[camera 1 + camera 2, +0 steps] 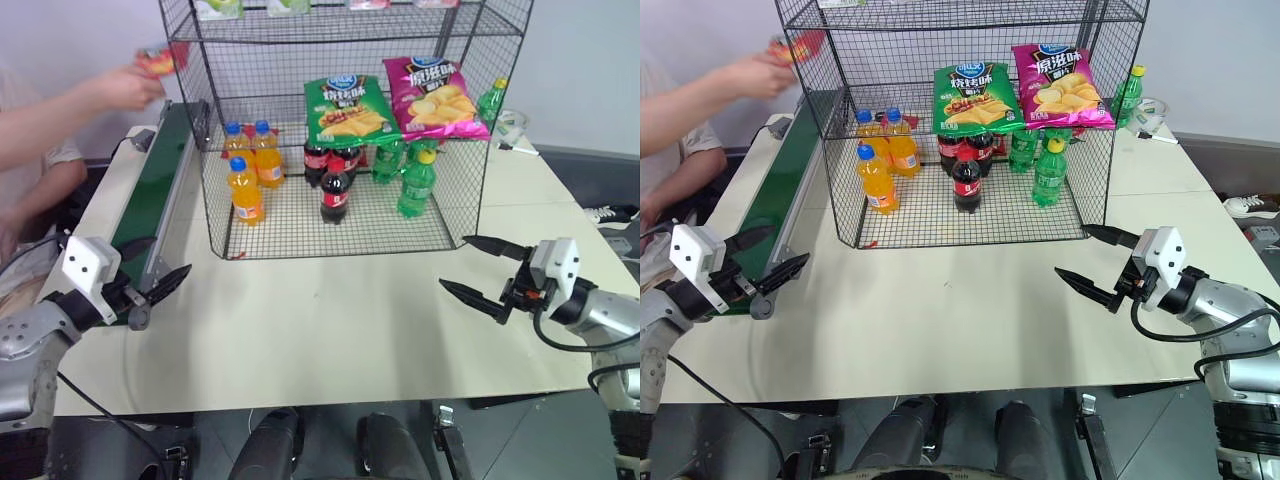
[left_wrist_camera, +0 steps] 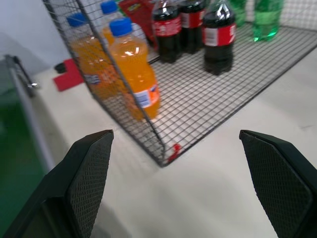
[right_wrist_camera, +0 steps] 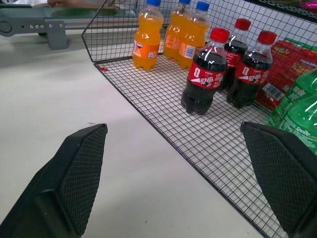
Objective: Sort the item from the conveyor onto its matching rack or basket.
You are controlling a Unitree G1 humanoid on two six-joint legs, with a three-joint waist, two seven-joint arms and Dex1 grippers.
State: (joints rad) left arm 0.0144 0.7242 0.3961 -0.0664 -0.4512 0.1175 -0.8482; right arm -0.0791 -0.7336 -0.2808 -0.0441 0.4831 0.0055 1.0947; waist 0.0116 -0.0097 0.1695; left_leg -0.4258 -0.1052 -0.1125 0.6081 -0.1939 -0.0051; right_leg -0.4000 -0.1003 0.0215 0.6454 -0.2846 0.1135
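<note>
A person's hand point(image 1: 128, 86) holds the red bag point(image 1: 160, 61) in the air above the far end of the belt point(image 1: 158, 170), which runs along the counter's point(image 1: 330, 330) left edge. The bag touches neither belt nor rack.

The rack point(image 1: 340, 130) stands at the middle back of the counter, its open front facing the robot. On its floor stand orange bottles point(image 1: 245, 188) at the left, cola bottles point(image 1: 335, 190) in the middle and green bottles point(image 1: 417, 183) at the right. A green bag point(image 1: 348, 108) and a magenta bag point(image 1: 433, 97) lie on the tier above them.

The left gripper point(image 1: 155, 285) hovers by the near end of the belt, just beside its rail, fingers wide apart and empty. The right gripper point(image 1: 478, 270) hangs over the counter near the rack's front right corner, fingers also spread, holding nothing.

Between the two grippers the near half of the counter lies bare from the rack's front edge to the counter's front edge.
</note>
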